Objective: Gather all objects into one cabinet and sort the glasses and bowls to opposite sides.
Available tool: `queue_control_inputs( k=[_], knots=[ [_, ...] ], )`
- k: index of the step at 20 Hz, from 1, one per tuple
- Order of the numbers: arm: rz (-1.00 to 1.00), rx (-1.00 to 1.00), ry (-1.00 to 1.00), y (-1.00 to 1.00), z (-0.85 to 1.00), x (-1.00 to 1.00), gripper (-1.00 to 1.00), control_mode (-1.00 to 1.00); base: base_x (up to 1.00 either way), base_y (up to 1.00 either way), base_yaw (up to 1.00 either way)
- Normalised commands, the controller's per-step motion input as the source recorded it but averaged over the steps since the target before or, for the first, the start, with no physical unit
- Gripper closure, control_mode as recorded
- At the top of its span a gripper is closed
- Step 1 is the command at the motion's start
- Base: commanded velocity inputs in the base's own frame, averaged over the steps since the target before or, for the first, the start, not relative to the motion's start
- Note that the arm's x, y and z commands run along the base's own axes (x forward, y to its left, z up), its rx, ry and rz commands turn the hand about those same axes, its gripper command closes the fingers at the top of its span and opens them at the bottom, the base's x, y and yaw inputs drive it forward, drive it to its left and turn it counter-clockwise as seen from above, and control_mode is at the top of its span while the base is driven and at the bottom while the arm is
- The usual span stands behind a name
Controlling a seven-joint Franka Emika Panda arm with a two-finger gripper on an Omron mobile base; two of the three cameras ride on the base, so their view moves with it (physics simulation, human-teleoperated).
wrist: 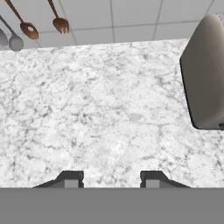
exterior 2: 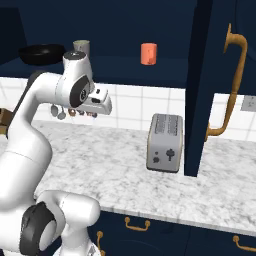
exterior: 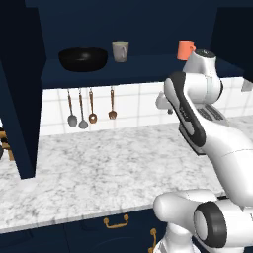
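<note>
The cabinet shelf (exterior: 143,66) carries three vessels: one black bowl (exterior: 83,59), one grey-beige cup (exterior: 120,51) and one orange cup (exterior: 186,49). Four copper-handled utensils (exterior: 92,106) hang on the tiled wall: two silver spoons, one copper ladle and one copper spatula. One toaster (exterior 2: 165,143) stands on the marble surface (exterior: 99,173).

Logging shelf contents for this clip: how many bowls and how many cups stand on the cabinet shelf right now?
Bowls: 1, the black bowl
Cups: 2, the grey-beige cup and the orange cup
Total: 3 vessels on the cabinet shelf
</note>
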Motion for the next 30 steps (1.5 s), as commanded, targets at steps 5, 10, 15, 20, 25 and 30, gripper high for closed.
queue_control_inputs(
  k=[5, 10, 15, 20, 25, 30],
  knots=[
    [-0.02, 0.0, 0.0, -0.02, -0.02, -0.63, -1.0, -1.0, 0.0, 0.0, 0.0],
    [-0.03, 0.0, -0.02, -0.01, -0.05, -1.0, -1.0, -1.0, 0.0, 0.0, 0.0],
    [0.0, 0.0, 0.0, 0.05, 0.08, -0.99, -1.0, -1.0, 0.0, 0.0, 0.0],
    [-0.01, 0.0, 0.03, 0.06, 0.16, -0.78, -1.0, -1.0, 0.0, 0.0, 0.0],
    [-0.05, -0.01, 0.05, 0.1, 0.14, -0.26, -1.0, -1.0, 0.0, 0.0, 0.0],
    [0.0, -0.08, 0.02, 0.48, 0.04, -0.05, -1.0, -1.0, 0.0, 0.0, 0.0]
  ],
)
